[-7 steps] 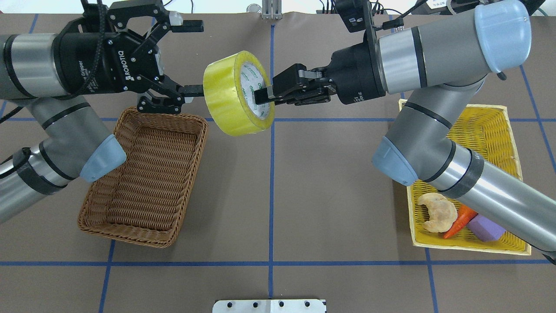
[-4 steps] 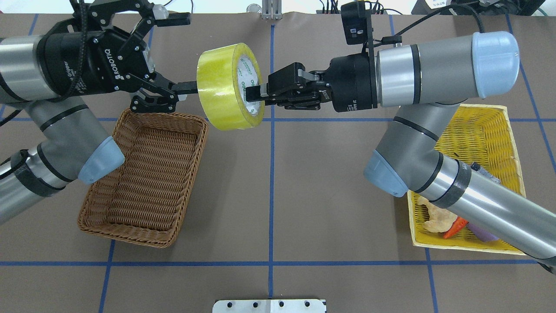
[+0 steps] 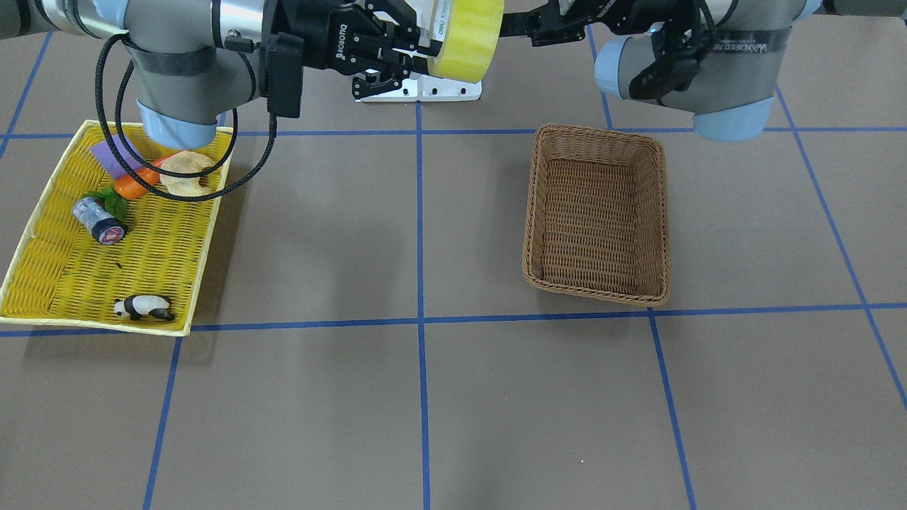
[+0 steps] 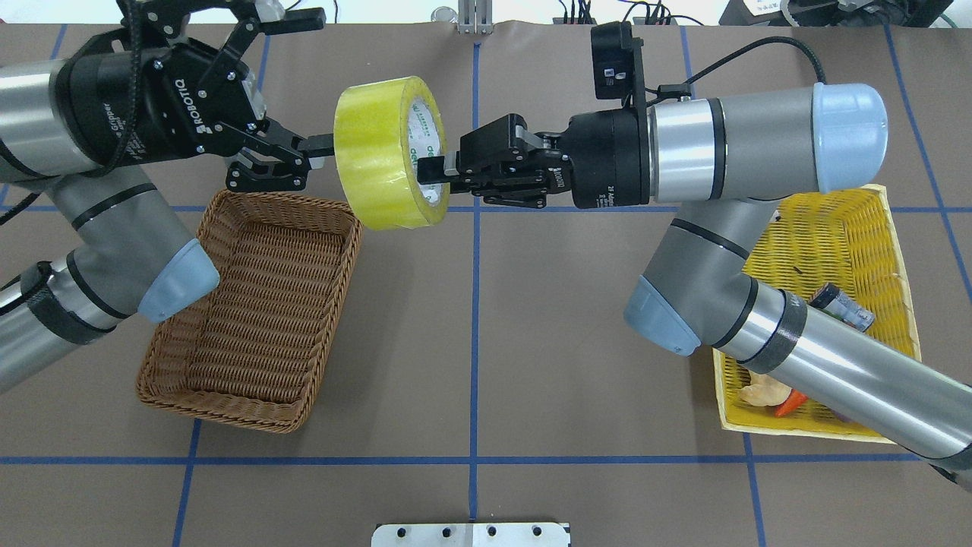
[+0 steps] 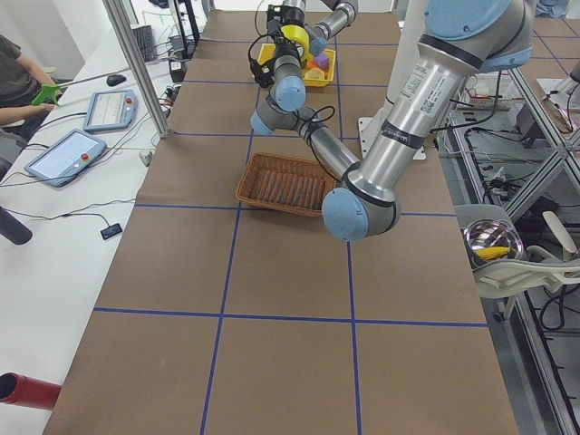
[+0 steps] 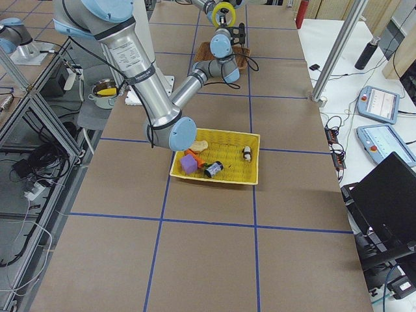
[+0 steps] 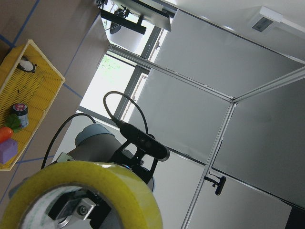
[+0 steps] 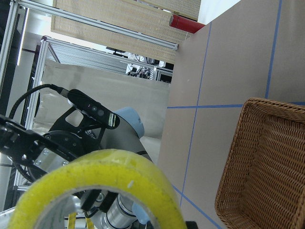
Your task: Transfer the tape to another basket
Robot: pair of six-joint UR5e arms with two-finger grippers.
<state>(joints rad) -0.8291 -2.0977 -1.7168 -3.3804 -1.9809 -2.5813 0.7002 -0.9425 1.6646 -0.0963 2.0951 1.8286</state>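
The tape [image 4: 380, 152], a wide yellow roll with a white printed core, hangs in the air above the table's far middle. It also shows in the front view [image 3: 468, 35]. My right gripper [image 4: 429, 169] is shut on the roll's wall, one finger inside the core. My left gripper [image 4: 325, 80] is open just left of the roll, with its lower fingertip [image 4: 323, 143] right at the roll's outer face. The brown wicker basket [image 4: 228, 403] stands empty below and left of the tape, but below and right of it in the front view [image 3: 595, 287]. The tape fills the bottom of the left wrist view [image 7: 81, 186] and the right wrist view [image 8: 105, 181].
A shallow yellow tray-basket [image 4: 858, 220] at the right holds a small can [image 3: 99, 219], a toy panda [image 3: 145, 307], a carrot, a pastry and a purple block. My right arm crosses over it. A metal plate [image 4: 471, 534] sits at the table's near edge.
My right gripper has carried the tape to the left and slightly farther back, up to my left gripper. The left gripper has drawn back a little and stays open.
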